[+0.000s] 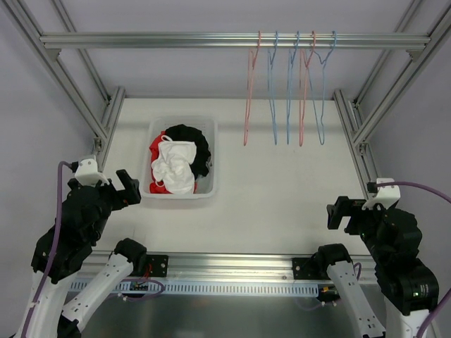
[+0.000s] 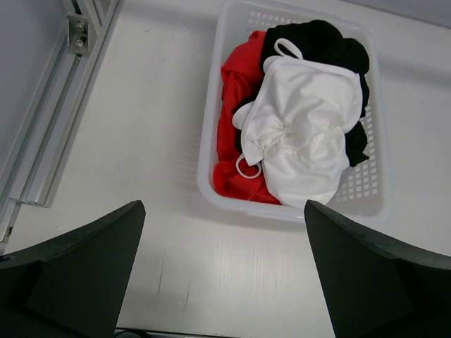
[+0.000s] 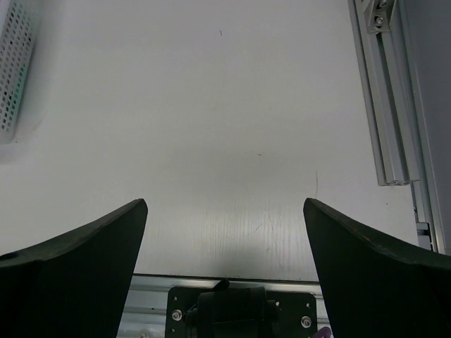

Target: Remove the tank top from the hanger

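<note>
A white tank top (image 1: pixel 175 165) (image 2: pixel 303 134) lies crumpled on top of a red garment (image 2: pixel 236 91) and a black garment (image 2: pixel 320 42) in a white plastic basket (image 1: pixel 180 193) (image 2: pixel 210 127). Several thin wire hangers (image 1: pixel 287 88), pink and blue, hang bare on the overhead rail at the back. My left gripper (image 1: pixel 129 188) (image 2: pixel 224 208) is open and holds nothing. It hovers just in front of the basket's near left corner. My right gripper (image 1: pixel 338 213) (image 3: pixel 225 203) is open over bare table at the right, far from the basket.
Aluminium frame posts run along both table sides (image 1: pixel 106 120) (image 3: pixel 384 105). The overhead rail (image 1: pixel 176 40) spans the back. In the right wrist view the right arm's base mount (image 3: pixel 239 310) sits at the near edge and the basket's corner (image 3: pixel 14 63) at the far left.
</note>
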You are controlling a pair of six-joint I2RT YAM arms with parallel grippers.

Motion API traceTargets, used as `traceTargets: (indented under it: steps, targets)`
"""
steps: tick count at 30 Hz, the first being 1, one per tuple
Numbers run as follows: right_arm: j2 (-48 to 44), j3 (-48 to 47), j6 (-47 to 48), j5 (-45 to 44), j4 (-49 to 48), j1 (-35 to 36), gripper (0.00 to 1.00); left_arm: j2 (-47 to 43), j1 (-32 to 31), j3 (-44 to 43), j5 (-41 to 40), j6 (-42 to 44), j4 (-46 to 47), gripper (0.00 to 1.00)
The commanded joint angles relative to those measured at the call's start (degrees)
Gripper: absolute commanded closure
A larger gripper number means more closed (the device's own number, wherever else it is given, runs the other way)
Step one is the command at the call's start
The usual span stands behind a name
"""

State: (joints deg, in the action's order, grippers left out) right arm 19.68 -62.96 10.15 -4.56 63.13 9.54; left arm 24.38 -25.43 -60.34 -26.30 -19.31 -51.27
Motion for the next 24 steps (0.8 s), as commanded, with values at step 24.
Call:
traceTargets:
  steps: [24]
  targets:
    - [-0.1, -3.2, 1.5, -5.5, -0.6, 2.1, 0.01, -1.7, 0.0, 4.7, 0.2, 0.2, -2.3, 0.02]
